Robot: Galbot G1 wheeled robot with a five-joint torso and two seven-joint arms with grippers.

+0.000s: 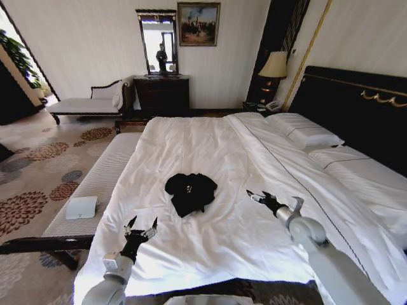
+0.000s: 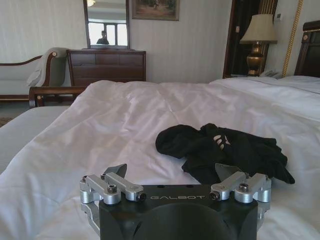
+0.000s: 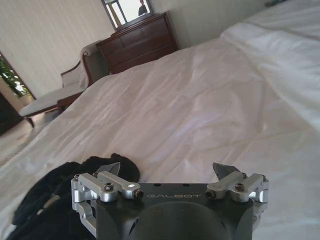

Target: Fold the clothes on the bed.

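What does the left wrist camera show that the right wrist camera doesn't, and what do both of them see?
Left wrist view alone: the table lamp, the framed painting, and the left gripper, fingers open, low over the duvet short of the shirt.

Right wrist view alone: a green plant at the doorway, and the right gripper, fingers open, beside the shirt.

Both: the crumpled black T-shirt on the white bed, the dark dresser, the mirror and the chaise.
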